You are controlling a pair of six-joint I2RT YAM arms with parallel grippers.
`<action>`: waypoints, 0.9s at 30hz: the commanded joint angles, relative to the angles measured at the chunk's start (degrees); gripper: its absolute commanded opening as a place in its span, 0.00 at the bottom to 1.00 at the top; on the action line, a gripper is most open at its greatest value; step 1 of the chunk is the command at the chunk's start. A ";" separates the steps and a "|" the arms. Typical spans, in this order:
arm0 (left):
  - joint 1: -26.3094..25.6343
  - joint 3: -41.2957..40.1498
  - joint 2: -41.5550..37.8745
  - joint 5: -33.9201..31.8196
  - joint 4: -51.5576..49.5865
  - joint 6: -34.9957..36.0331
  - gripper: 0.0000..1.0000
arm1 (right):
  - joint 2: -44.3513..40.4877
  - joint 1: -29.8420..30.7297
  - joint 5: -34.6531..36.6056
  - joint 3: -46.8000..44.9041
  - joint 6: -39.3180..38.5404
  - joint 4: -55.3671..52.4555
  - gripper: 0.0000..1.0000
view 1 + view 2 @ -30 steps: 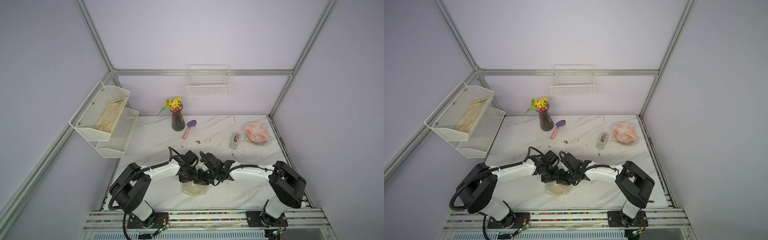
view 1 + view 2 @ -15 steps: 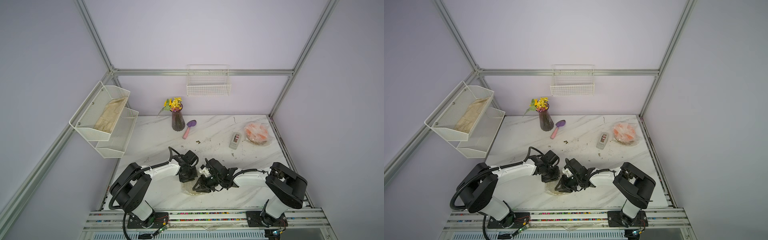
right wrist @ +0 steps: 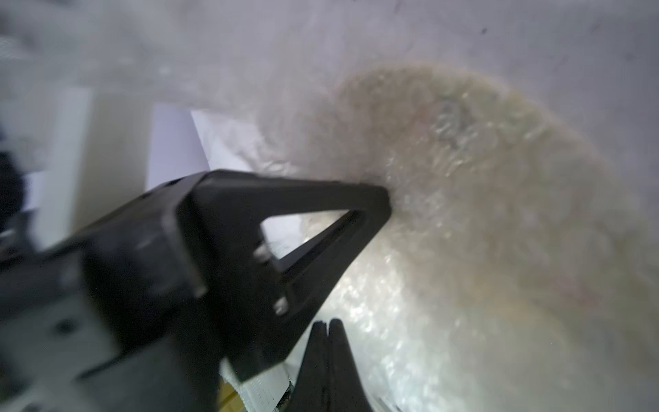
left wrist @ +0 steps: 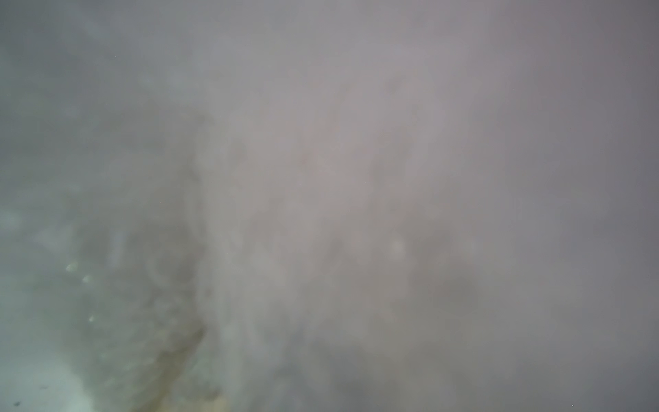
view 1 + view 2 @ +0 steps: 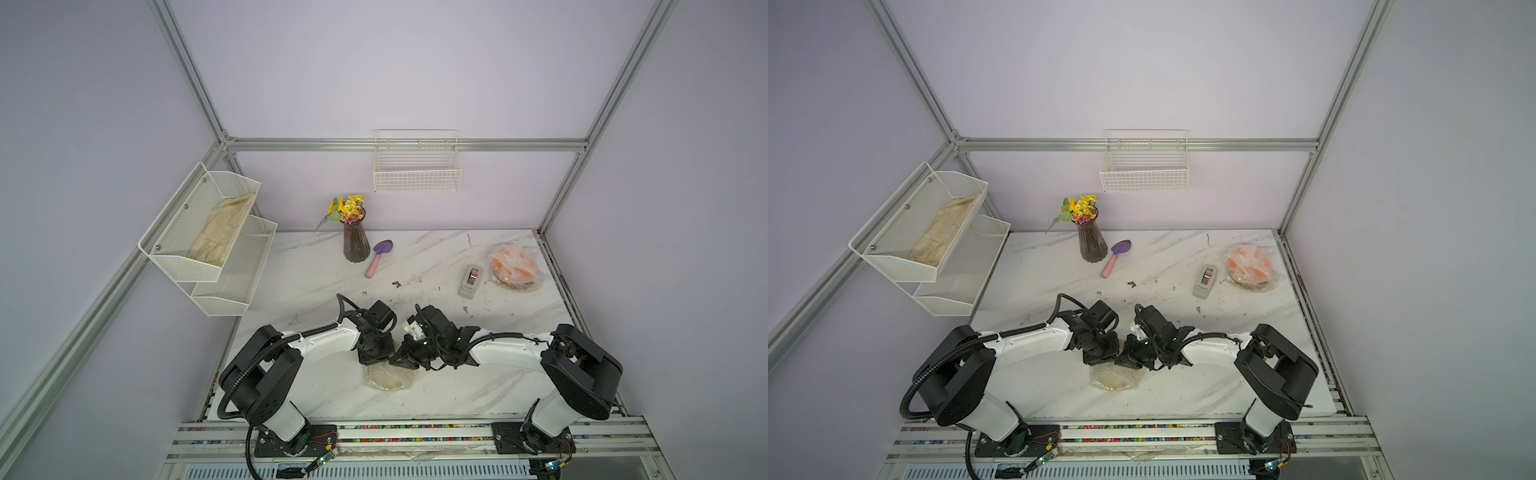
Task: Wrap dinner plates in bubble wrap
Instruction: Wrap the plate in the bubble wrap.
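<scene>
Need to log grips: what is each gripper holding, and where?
Right gripper: jaws shut, nothing seen between them. Left gripper tip meets the bubble wrap; hold cannot be told.

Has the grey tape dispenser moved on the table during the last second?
No. The tape dispenser still lies next to the wrapped orange plate, as before.

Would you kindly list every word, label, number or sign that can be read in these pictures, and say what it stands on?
No text can be read anywhere.
On the tape dispenser: a reddish patch on top, too small to read.
On the bubble wrap: no lettering shows.
Left wrist view: wholly blurred.
</scene>
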 commanded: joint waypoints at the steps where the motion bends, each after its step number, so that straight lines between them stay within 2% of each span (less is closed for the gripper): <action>1: -0.06 -3.79 2.52 -1.36 -0.85 -0.71 0.12 | 3.04 0.17 0.32 -3.12 1.36 0.67 0.00; 6: -0.08 -2.44 -1.56 -1.92 -2.52 -0.54 0.15 | 5.06 0.16 3.38 -3.55 -6.12 -11.17 0.00; 12: -2.42 0.62 -8.96 5.04 -1.82 2.50 0.25 | 6.30 0.13 3.15 -3.02 -6.31 -10.50 0.00; 16: -2.60 -4.00 -9.30 10.52 -1.73 2.16 0.26 | 6.63 0.09 3.25 -2.83 -6.22 -10.20 0.00; 21: -2.64 -10.80 -5.87 10.97 -1.28 2.37 0.21 | 6.03 0.07 3.91 -2.20 -6.74 -11.80 0.00; 27: -2.62 -13.98 -7.46 8.89 -1.68 1.34 0.12 | 2.38 0.10 5.63 1.36 -8.26 -15.91 0.00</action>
